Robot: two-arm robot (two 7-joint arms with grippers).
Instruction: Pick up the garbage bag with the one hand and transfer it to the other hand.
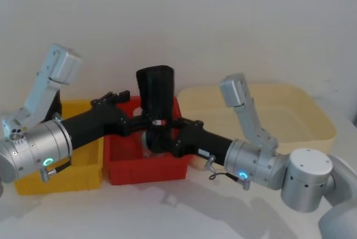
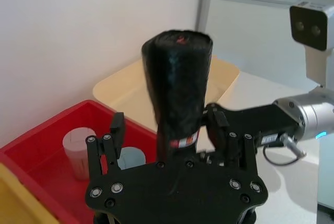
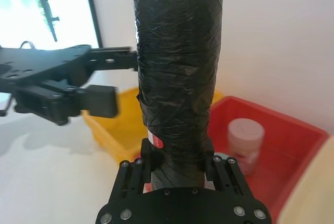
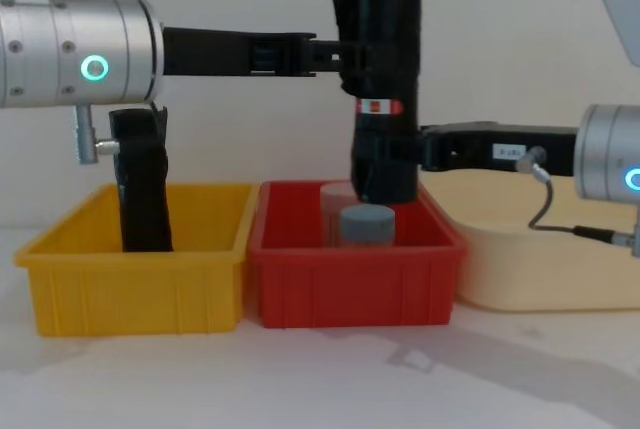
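Two arms are stretched in toward the middle, roughly level, one from each side. The left arm is held higher. Its silver wrist sits at the left, and the left gripper [image 2: 167,125] is pointed right, ending at the left side of the garbage bag [image 4: 385,69], a bit above the red-and-white label band [image 4: 378,105]. Its fingers [image 2: 116,129] are spread wide, and a clear gap can be seen between one finger and the roll, so nothing is being squeezed by it. Whether the other finger is touching the plastic can't be made out tbh.

The right arm is brought in lower from the right. The right gripper [image 3: 180,158] is clamped tight on the bottom part of the bag, just under the label band, with a finger pressed into each side.

The bag is kept upright in the air over the red bin [image 4: 355,284], and a grey-lidded jar [image 4: 367,221] is sat inside that bin. A yellow bin [image 4: 130,289] is placed right beside the red one on the left, with a slimmer black roll [image 4: 142,189] stood up in it. A cream tub [image 4: 540,269] is sat on the right, next to the red bin.
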